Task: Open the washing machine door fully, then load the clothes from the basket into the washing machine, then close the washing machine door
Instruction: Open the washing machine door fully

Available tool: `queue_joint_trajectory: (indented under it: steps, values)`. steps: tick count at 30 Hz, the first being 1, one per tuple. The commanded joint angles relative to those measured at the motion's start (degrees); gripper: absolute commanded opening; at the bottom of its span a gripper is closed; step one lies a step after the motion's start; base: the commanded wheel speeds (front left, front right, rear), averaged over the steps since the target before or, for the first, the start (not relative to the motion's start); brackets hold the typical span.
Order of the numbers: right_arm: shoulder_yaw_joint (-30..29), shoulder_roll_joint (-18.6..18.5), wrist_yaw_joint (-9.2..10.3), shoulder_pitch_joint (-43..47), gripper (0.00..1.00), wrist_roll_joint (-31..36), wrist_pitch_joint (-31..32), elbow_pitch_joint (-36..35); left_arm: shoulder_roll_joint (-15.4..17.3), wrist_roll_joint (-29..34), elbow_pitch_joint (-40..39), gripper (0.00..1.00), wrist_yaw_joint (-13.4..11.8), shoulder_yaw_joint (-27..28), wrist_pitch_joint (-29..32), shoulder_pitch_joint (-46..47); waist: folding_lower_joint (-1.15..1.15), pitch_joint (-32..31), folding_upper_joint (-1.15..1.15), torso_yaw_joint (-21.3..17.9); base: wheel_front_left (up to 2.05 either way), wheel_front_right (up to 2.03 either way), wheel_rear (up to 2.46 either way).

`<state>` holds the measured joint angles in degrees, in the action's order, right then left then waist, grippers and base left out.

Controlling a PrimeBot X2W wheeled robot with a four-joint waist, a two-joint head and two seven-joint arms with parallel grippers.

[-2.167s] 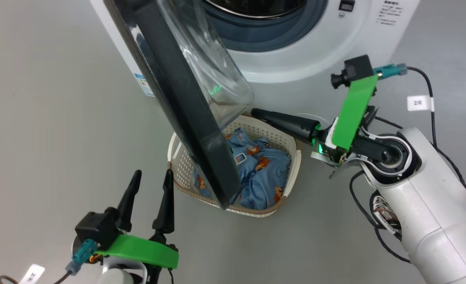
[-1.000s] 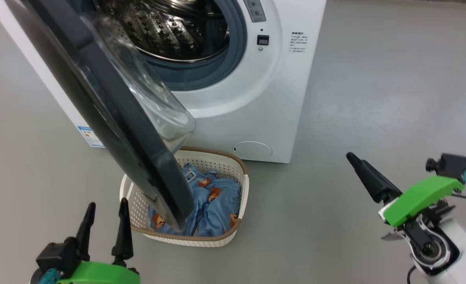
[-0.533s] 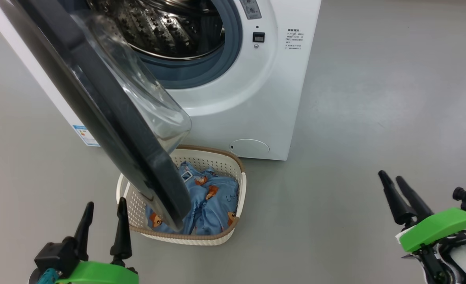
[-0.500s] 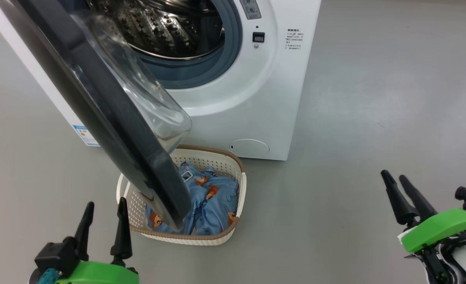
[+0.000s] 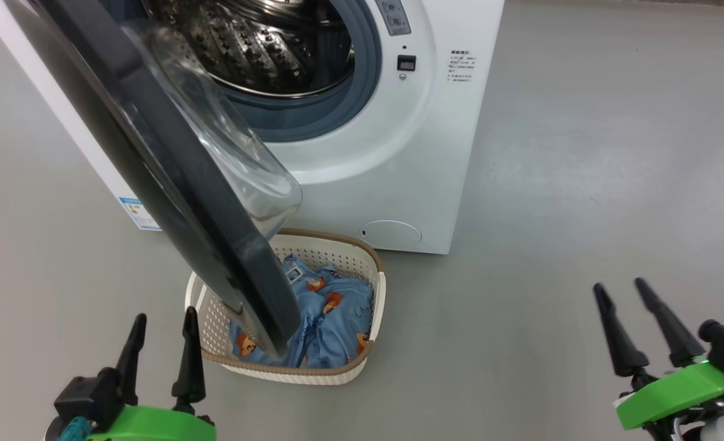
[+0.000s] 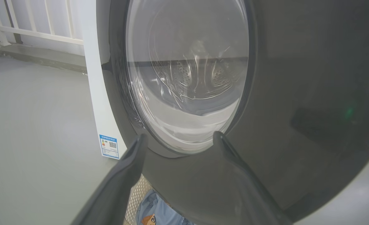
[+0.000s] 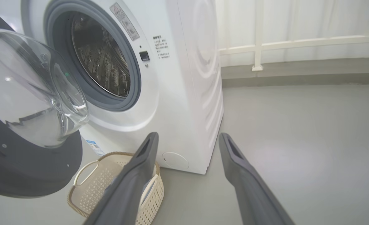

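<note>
Both tools are empty. The left tool (image 5: 165,313) has its fingers spread with nothing between them, and so does the right tool (image 5: 619,285). The washing machine door (image 5: 166,184) stands only part-swung just ahead of the left tool, outer face toward it. Its low free edge hangs over the basket (image 5: 313,370), which sits on the floor (image 5: 552,184) ahead and to the right of the left tool, well to the left of the right tool. The clothes (image 5: 331,318) lie in the basket, partly hidden under the door. I judge the step in hand is finishing the swing, since the door is not yet fully open. I'd work from the right tool's side, where the inner face and glass bowl (image 7: 31,87) look toward it. Press on the dark rim, not the glass, and follow the hinge arc slowly. The left tool sits where the door would sweep, so I'd clear it first. I cannot tell whether the door edge touches the basket rim. There is wide bare floor ahead and right of the right tool, and the washing machine (image 5: 399,153) is ahead and to its left.
</note>
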<state>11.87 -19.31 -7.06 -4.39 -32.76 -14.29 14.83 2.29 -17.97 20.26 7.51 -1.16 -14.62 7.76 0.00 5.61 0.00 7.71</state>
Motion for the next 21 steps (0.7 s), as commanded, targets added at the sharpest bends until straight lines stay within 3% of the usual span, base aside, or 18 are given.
queue_joint_trajectory:
  steps: [1, 6, 11, 21]
  values:
    - [-1.3, 0.1, -0.43, 1.0, 1.0, 1.7, -0.7, -2.5, 0.9, 0.8, -1.4, 1.0, 0.0, 1.9, -0.4, 0.2, 0.0, -0.1, 0.0, 0.0, 0.0, 0.0, 0.0]
    - [-9.9, 5.2, -0.43, 5.3, 1.0, 9.7, -0.7, -9.2, 0.9, 0.8, -1.6, 1.0, 0.0, 2.1, -0.4, -0.3, 0.0, -0.7, 0.0, -0.1, 0.0, 0.0, 0.0]
    - [-14.8, 7.9, -0.43, 8.0, 1.0, 15.3, -0.7, -13.1, 0.9, 1.0, -2.0, 1.0, 0.0, 2.2, -0.4, -0.8, 0.0, -1.1, 0.0, -0.4, 0.0, 0.0, 0.0]
    - [-16.8, 9.2, -0.43, 9.5, 1.0, 19.9, -0.7, -15.3, 0.9, 0.9, -2.2, 1.0, 0.0, 2.5, -0.4, -0.8, 0.0, -0.8, 0.0, -0.9, 0.0, 0.0, 0.0]
